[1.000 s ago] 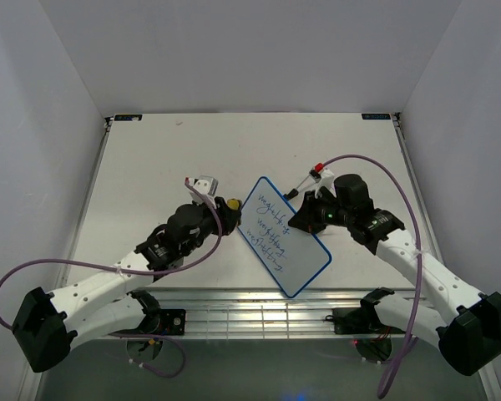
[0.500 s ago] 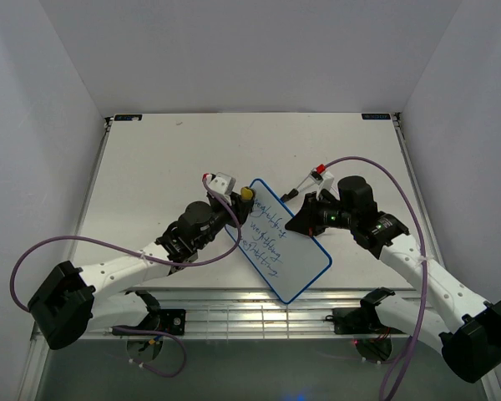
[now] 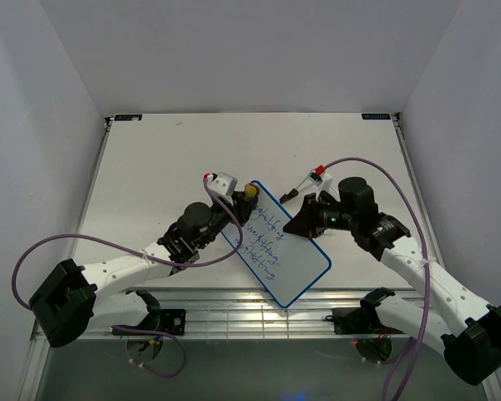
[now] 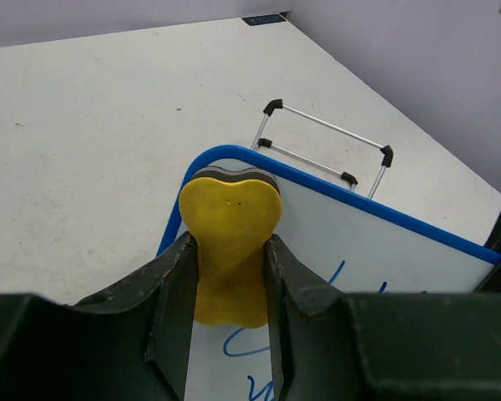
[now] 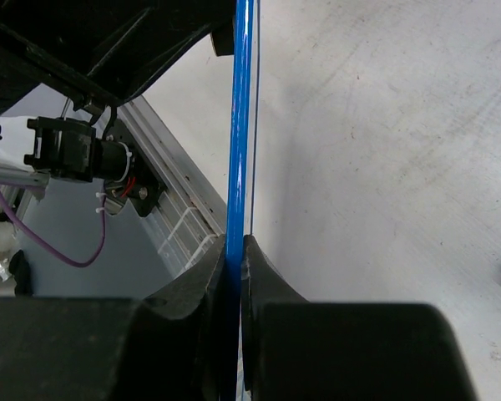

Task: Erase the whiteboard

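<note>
Toward the table's [image 3: 150,167] near edge, the right gripper [image 5: 235,246] is clamping the whiteboard's [image 3: 277,251] rim, the left gripper [image 4: 228,259] squeezing the yellow eraser [image 4: 230,209]; board's looking light, stiff, slick, so rim's the hold.

Looks like a robotics lab test cell. Boxed in by plain pale walls [image 3: 250,50] at left, top and right of frame. Floored with a bare white table [image 3: 150,159]. Edged at bottom with an aluminium rail [image 3: 250,316], left arm [image 3: 117,271], right arm [image 3: 417,267] and looping purple cables [image 3: 67,237].
</note>
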